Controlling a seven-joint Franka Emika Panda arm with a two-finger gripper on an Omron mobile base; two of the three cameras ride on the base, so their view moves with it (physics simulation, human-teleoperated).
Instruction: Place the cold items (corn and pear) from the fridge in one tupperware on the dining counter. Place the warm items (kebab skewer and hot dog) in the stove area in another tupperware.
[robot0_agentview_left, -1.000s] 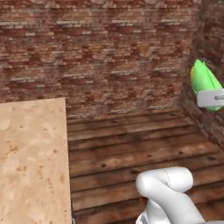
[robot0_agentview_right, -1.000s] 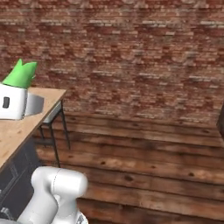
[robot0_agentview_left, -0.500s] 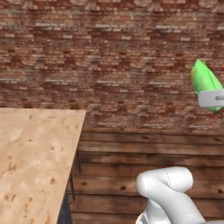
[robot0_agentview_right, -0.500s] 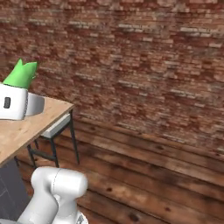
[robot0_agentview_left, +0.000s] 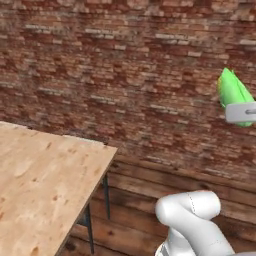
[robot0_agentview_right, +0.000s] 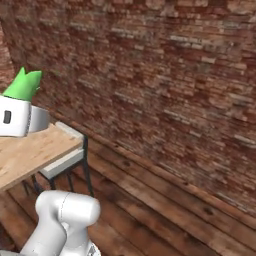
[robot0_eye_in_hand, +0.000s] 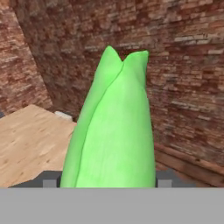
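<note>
The corn (robot0_eye_in_hand: 111, 131) is a bright green husked cob standing between my finger tips, pointed end away from the hand. My gripper (robot0_eye_in_hand: 107, 180) is shut on the corn's base. In the left base view the corn (robot0_agentview_left: 232, 91) sticks up from the white hand at the right edge, high above the floor. From the right base camera the corn (robot0_agentview_right: 24, 85) rises above the hand at the left edge, over the end of the dining counter (robot0_agentview_right: 27, 152). That light wood-grain dining counter (robot0_agentview_left: 40, 185) fills the lower left of the left base view. The pear, fridge, kebab skewer and hot dog are out of view.
A red brick wall (robot0_agentview_left: 130, 75) runs across the back, with dark wooden floorboards (robot0_agentview_right: 165, 200) below it. A pale-seated stool (robot0_agentview_right: 64, 160) with dark legs stands at the counter's end. A dark leg (robot0_agentview_left: 106, 196) shows under the counter's corner.
The whole scene has swung in both base views, so the base has turned; more of the counter's corner shows on the left. The corn stays held the same way.
</note>
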